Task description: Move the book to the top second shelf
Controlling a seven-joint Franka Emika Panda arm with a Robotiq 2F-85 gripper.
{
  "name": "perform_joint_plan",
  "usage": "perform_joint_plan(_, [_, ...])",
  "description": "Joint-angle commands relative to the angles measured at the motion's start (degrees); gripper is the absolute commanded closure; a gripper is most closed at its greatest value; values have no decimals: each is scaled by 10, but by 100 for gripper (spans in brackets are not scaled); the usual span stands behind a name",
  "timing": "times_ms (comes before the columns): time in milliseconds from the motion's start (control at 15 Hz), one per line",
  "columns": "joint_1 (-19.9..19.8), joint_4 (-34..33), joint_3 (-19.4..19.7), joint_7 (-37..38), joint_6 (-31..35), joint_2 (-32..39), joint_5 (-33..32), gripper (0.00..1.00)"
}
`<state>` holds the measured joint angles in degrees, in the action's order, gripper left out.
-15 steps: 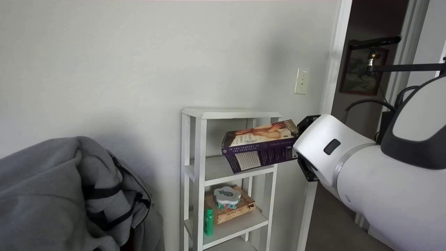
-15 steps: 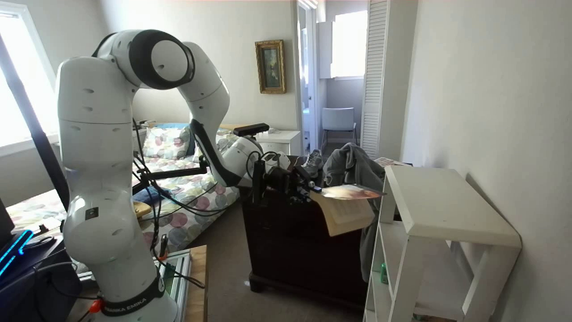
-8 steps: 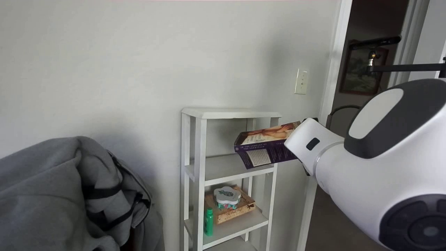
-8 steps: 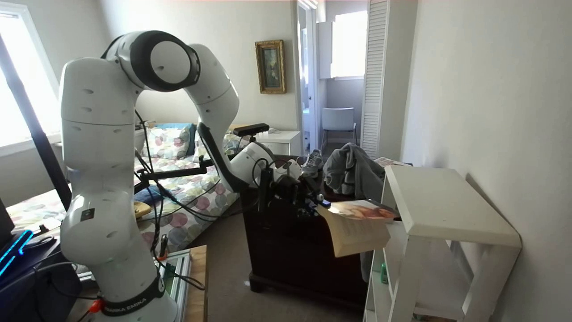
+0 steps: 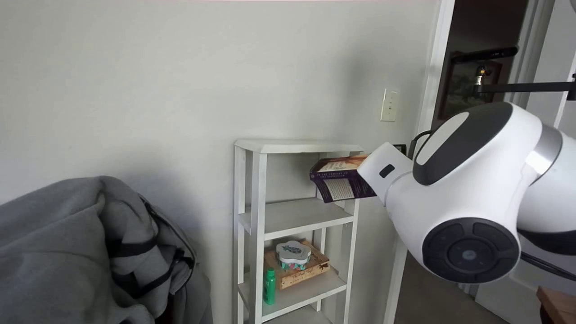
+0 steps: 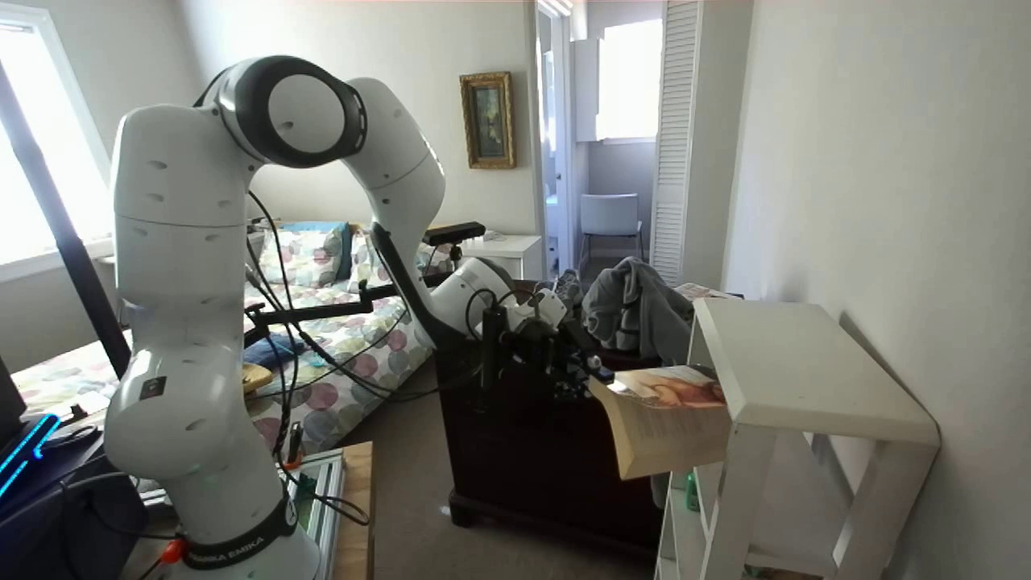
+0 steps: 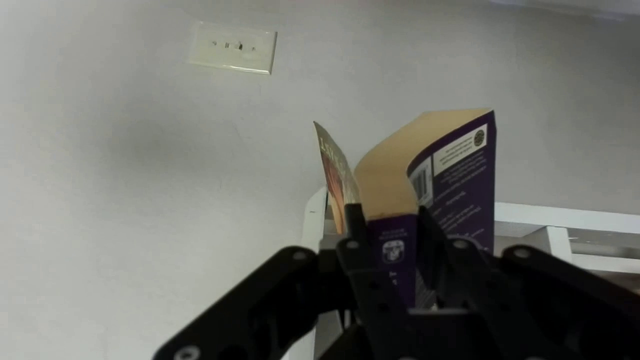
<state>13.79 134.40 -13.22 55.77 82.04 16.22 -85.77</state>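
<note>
Holding book [image 5: 339, 179] pinched across its spine in gripper [image 7: 390, 215], at one-to-two o'clock from top second shelf [image 5: 294, 217] in an exterior view, with free end toward nine o'clock, presumably for sliding in that end first.

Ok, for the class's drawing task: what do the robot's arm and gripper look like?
The white, rounded arm has dark-grey joint covers, a round dark button pad, black cables and, low down, a black band with white lettering ending in EMIKA. The black, two-fingered gripper shows round, silvery screw heads.
</note>
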Motion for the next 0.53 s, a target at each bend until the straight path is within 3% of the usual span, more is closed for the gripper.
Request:
perform_joint_plan(0, [6,-36,7,21,-65,35,-18,91])
perform_joint_plan(467, [3,-78,14,47,-103,100,-40,91])
